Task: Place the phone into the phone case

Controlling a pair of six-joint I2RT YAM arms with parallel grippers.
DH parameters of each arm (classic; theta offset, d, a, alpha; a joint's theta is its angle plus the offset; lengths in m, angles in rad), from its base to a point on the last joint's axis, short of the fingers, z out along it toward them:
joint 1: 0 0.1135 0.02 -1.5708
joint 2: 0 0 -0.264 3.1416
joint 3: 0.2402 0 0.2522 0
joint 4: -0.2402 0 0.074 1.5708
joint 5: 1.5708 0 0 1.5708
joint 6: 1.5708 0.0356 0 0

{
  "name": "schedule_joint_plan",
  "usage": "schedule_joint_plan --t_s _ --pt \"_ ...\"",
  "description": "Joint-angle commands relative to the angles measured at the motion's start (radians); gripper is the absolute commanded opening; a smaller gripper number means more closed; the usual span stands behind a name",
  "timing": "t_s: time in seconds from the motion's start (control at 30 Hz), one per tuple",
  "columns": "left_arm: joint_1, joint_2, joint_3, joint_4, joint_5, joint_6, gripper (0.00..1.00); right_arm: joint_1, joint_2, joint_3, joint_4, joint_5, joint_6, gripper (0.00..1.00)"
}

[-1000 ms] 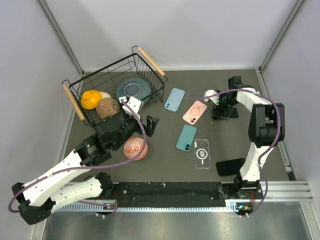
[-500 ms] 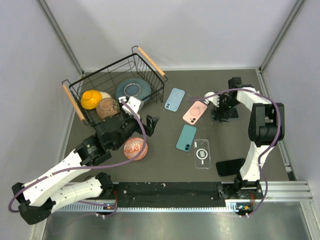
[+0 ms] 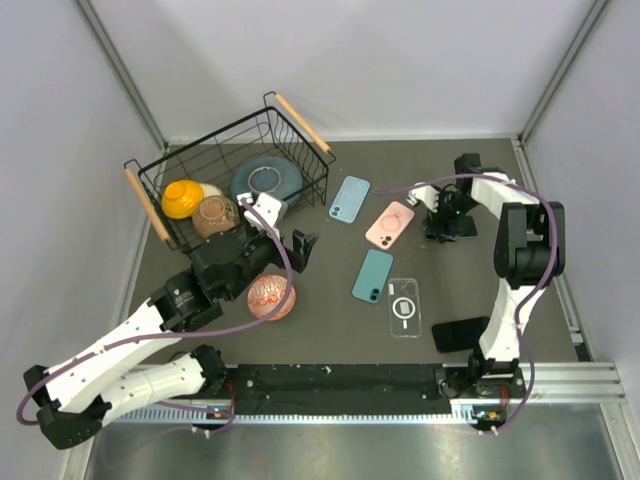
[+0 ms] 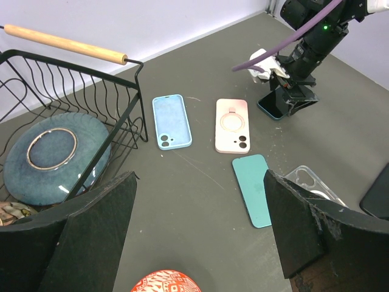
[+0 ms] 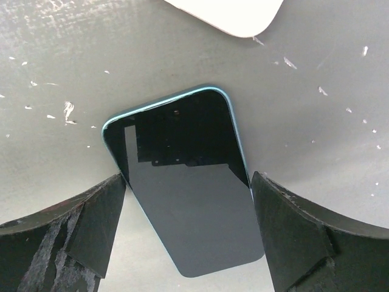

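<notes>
Left arm [image 3: 130, 345] stretches forward and inward over the surface [image 3: 330, 320], left gripper [image 4: 199, 179] nearly level, jaws spread wide. Right arm [image 3: 520, 250] rises and folds inward, right gripper [image 5: 188, 182] pointing down, 2 jaws parted.

Four cases crowd mid-desk [image 3: 320, 322]: the blue case [image 3: 350, 198], pink case [image 3: 390, 224], teal case [image 3: 373, 275] and clear case [image 3: 403, 306] leave only narrow bare strips between them; the pink one lies just beside the right end effector [image 3: 452, 228] (its fingers [image 5: 91, 225] closely flank the phone [image 5: 185, 182]). The wire basket [image 3: 303, 124] blocks the far left; a patterned bowl [image 3: 270, 297] sits beside the left arm; bare desk opens right of the phone.
</notes>
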Motion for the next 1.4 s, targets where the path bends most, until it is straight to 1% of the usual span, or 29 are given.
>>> schedule_joint_plan --t_s 0.0,0.03,0.07,0.1,0.13,0.17,0.2,0.27,0.33,0.47,0.53,0.6,0.67,0.73,0.77,0.8,0.83,0.87,0.93,0.97,1.0,1.07,1.1,1.2,1.37 --pt "-0.004 -0.021 0.006 0.054 -0.006 0.01 0.91 0.013 0.027 0.027 0.102 0.05 0.065 0.81" --pt "-0.004 -0.024 0.006 0.054 -0.005 0.01 0.91 0.025 0.019 0.024 0.123 0.059 0.118 0.78" --pt "-0.004 -0.024 0.006 0.054 -0.003 0.009 0.91 0.033 0.019 0.021 0.143 0.068 0.154 0.71" --pt "-0.004 -0.025 0.006 0.054 -0.003 0.009 0.91 0.036 0.021 0.024 0.166 0.076 0.187 0.68" --pt "-0.004 -0.03 0.008 0.054 -0.005 0.009 0.91 0.037 0.025 0.03 0.171 0.081 0.25 0.65" --pt "-0.004 -0.032 0.006 0.054 -0.006 0.009 0.91 0.039 0.04 0.05 0.173 0.084 0.275 0.6" --pt "-0.004 -0.033 0.005 0.054 -0.008 0.009 0.91 0.039 0.05 0.059 0.174 0.107 0.301 0.57" --pt "-0.004 -0.038 0.002 0.057 -0.011 0.007 0.91 0.038 0.074 0.09 0.174 0.133 0.411 0.5" --pt "-0.004 -0.041 -0.001 0.056 -0.018 0.009 0.91 0.037 0.077 0.105 0.173 0.139 0.518 0.47" --pt "-0.004 -0.039 0.0 0.057 -0.014 0.007 0.91 0.038 0.061 0.117 0.173 0.133 0.669 0.47" --pt "-0.004 -0.041 0.002 0.057 -0.009 0.006 0.9 0.039 0.059 0.14 0.177 0.167 0.767 0.41" --pt "-0.004 -0.044 0.0 0.056 -0.009 0.006 0.9 0.047 0.064 0.162 0.179 0.232 0.841 0.39" --pt "-0.004 -0.045 0.0 0.057 -0.012 0.006 0.9 0.053 0.067 0.191 0.174 0.298 0.884 0.42" --pt "-0.004 -0.047 -0.001 0.057 -0.014 0.006 0.9 0.053 0.062 0.194 0.167 0.306 0.915 0.42" --pt "-0.004 -0.047 -0.001 0.057 -0.015 0.007 0.9 0.054 0.058 0.193 0.151 0.303 0.91 0.45" --pt "-0.004 -0.05 -0.001 0.057 -0.015 0.007 0.9 0.054 0.051 0.187 0.15 0.302 0.872 0.48" --pt "-0.005 -0.048 -0.001 0.057 -0.015 0.007 0.9 0.054 0.029 0.162 0.15 0.303 0.846 0.59" --pt "-0.005 -0.05 -0.001 0.057 -0.009 0.006 0.9 0.054 0.016 0.147 0.147 0.28 0.82 0.66" --pt "-0.005 -0.053 -0.001 0.057 -0.005 0.001 0.9 0.053 -0.013 0.118 0.145 0.256 0.754 0.9" --pt "-0.005 -0.056 -0.001 0.056 -0.001 0.0 0.9 0.051 -0.019 0.111 0.142 0.234 0.732 0.93" --pt "-0.005 -0.058 -0.003 0.057 -0.001 0.001 0.9 0.05 -0.024 0.107 0.13 0.218 0.671 0.94" --pt "-0.005 -0.055 -0.001 0.057 -0.003 0.004 0.9 0.038 -0.022 0.09 0.13 0.194 0.623 0.95" --pt "-0.005 -0.055 -0.001 0.057 -0.003 0.004 0.9 0.036 -0.018 0.088 0.103 0.187 0.547 0.96" --pt "-0.005 -0.058 -0.003 0.057 -0.014 0.009 0.9 0.021 0.002 0.096 0.064 0.19 0.452 0.97" --pt "-0.005 -0.048 -0.003 0.059 -0.028 0.018 0.9 -0.013 0.065 0.217 -0.051 0.093 0.422 0.97"
